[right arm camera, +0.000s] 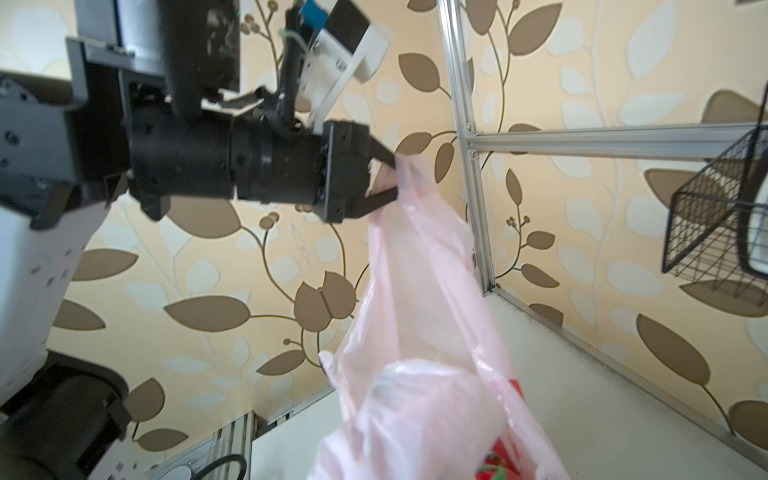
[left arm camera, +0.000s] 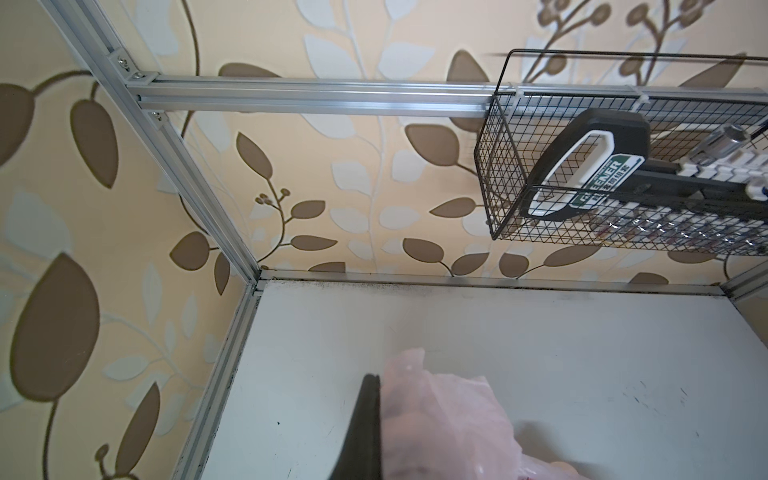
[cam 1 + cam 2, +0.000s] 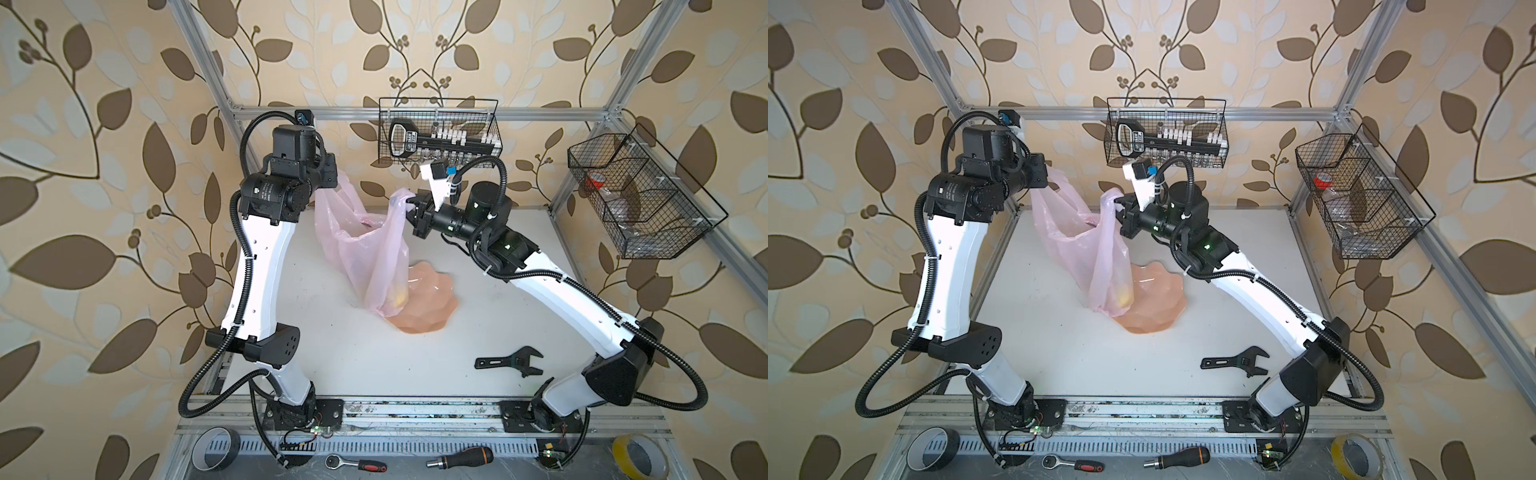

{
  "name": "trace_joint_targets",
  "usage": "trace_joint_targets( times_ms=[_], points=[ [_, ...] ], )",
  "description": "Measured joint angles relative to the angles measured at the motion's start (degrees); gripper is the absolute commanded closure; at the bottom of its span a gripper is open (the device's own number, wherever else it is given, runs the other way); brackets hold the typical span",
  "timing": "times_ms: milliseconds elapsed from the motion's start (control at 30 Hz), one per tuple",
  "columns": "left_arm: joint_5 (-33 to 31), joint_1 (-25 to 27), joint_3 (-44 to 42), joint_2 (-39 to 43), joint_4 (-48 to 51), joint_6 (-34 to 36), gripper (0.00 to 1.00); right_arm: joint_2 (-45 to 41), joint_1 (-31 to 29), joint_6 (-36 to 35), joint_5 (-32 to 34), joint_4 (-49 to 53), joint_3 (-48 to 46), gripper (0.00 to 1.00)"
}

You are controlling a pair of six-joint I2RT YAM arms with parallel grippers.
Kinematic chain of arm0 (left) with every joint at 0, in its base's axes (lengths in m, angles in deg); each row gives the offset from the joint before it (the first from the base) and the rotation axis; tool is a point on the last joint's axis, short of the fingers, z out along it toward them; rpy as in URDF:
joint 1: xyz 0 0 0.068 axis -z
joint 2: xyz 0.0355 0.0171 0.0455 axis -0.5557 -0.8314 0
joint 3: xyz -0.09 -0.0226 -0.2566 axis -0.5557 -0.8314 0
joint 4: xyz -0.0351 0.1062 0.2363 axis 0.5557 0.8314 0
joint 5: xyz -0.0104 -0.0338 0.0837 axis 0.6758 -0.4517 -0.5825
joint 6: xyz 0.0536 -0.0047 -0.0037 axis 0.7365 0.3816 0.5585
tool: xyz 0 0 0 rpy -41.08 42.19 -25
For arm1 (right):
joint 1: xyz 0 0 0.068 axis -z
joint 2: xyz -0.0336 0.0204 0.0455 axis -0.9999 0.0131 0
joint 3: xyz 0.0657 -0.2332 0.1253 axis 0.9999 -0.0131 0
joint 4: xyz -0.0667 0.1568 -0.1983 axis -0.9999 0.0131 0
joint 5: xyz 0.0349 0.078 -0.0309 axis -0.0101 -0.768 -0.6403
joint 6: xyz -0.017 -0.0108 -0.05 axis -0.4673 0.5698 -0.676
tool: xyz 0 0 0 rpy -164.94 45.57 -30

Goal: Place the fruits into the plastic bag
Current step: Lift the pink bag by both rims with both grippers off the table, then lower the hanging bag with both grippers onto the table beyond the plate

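Top views: my left tool [image 3: 336,179] and right tool [image 3: 410,202] each pinch the plastic bag [image 3: 365,257] by its top. It hangs over mid-worktop [image 3: 374,353], with a yellow fruit [image 3: 398,297] inside.
Left wrist: plastic bag [image 2: 440,415] against my finger [image 2: 368,419].
Right wrist: left tool [image 1: 395,178] pressed together on plastic bag [image 1: 419,291].

peach scalloped bowl [image 3: 434,301] mid-frame on the desk [image 3: 374,361]; black adjustable wrench [image 3: 509,362] lower right; ratchet [image 3: 355,462], screwdriver [image 3: 461,457] along bottom.

thin crinkly translucent plastic bag [image 3: 365,257]; glossy smooth bowl [image 3: 432,299].
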Motion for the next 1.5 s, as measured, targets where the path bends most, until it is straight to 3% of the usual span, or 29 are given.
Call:
trace_joint_targets(
  times_ms=[300,567,833,1233,1500],
  points=[
    [0.7,0.0,2.8,-1.3,-1.5,-0.2,1.0,5.6,9.8,2.2,-4.1,1.1,10.7,1.0],
    [11.0,0.5,3.1,-2.0,-7.0,-5.7,1.0,3.4,17.7,3.2,-5.5,1.2,10.8,1.0],
    [19.3,2.7,8.0,-8.4,-14.6,-10.3,1.0,0.3,24.6,-0.4,-3.8,2.8,10.8,1.0],
    [24.2,3.6,8.1,-17.7,-19.8,-10.6,1.0,3.6,31.3,-4.8,-1.0,5.3,10.7,1.0],
    [24.5,3.6,8.1,-19.0,-21.9,-10.4,1.0,5.5,32.7,-4.7,-0.8,5.2,10.6,1.0]
  ],
)
